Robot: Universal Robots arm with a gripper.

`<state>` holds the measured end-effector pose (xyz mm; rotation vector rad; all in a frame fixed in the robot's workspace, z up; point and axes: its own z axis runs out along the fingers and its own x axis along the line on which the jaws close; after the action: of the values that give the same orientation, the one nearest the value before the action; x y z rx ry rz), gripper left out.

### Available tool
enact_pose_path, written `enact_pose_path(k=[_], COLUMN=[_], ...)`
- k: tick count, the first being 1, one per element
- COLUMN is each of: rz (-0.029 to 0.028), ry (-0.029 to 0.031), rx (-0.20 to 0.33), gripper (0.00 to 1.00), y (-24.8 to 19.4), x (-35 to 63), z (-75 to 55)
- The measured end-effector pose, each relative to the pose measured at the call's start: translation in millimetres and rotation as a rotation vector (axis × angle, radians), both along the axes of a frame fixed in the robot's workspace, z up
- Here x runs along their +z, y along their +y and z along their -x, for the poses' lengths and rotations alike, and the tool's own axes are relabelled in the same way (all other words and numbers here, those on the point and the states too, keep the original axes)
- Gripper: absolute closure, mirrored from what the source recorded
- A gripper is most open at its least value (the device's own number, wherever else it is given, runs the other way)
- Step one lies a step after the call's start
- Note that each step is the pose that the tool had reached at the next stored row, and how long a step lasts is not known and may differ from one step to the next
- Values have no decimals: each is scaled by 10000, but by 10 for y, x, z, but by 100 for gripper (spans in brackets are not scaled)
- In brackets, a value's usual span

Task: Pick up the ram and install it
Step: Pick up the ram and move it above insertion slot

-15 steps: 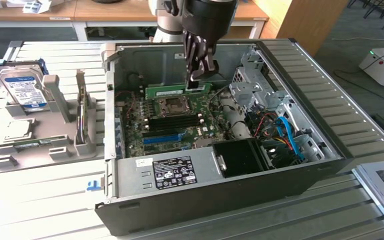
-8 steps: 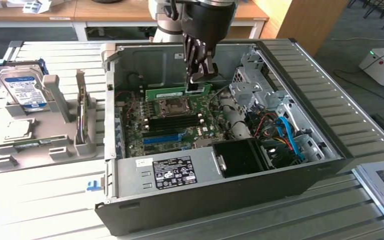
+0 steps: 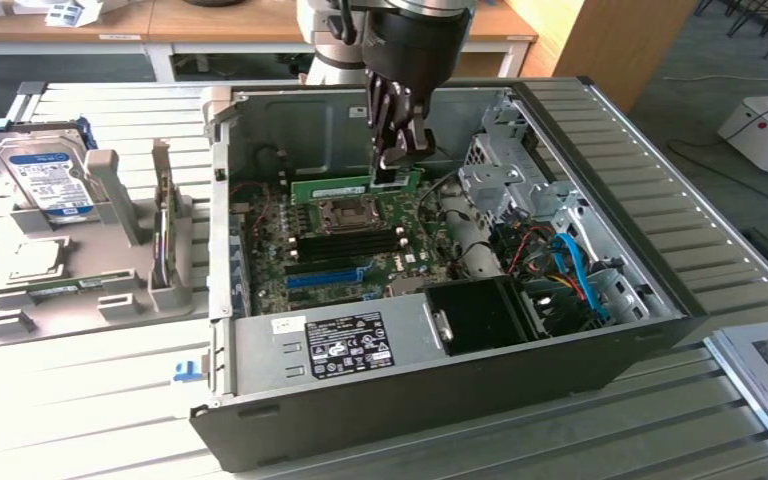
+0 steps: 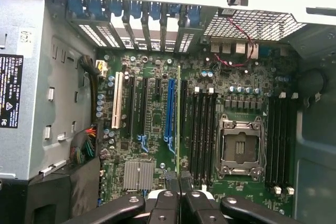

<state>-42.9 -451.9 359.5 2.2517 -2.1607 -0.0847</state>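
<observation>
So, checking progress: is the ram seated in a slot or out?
Out: the claw, shut on the ram, holds it above the motherboard, clear of the slots.

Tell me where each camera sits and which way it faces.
Exterior view: off the arm, above the open computer case, looking down into it; shows the arm and gripper holding the ram.
Wrist view: on the wrist, facing straight down at the motherboard; the gripper's fingers show.
Shared: ram, motherboard, CPU socket.
</observation>
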Motion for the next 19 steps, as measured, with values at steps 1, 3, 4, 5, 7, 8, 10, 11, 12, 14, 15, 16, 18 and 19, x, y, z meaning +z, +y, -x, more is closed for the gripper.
enact_pose_path(k=[1, 3, 4, 5, 7, 8, 10, 11, 12, 14, 15, 16, 18, 19], rz=[-1, -1, -5, -4, -3, -4, -3, -3, -4, -4, -5, -6, -13, -18], ry=[0, 0, -2, -1, -1, -1, 0, 0, -1, -1, 0, 0, 0, -1], rx=[0, 0, -1, 0, -1, -1, 0, 0, 0, 0, 0, 0, 0, 0], gripper=[89, 89, 89, 89, 89, 89, 89, 89, 89, 89, 89, 89, 89, 89], y=[0, 0, 4, 9, 25, 34, 53, 63, 75, 96, 106, 117, 140, 152], x=[-1, -1, -4, -5, -8, -10, -14, -16, -18, -21, -23, -25, -28, -31], z=[0, 0, 0, 0, 0, 0, 0, 0, 0, 0, 0, 0, 0, 0])
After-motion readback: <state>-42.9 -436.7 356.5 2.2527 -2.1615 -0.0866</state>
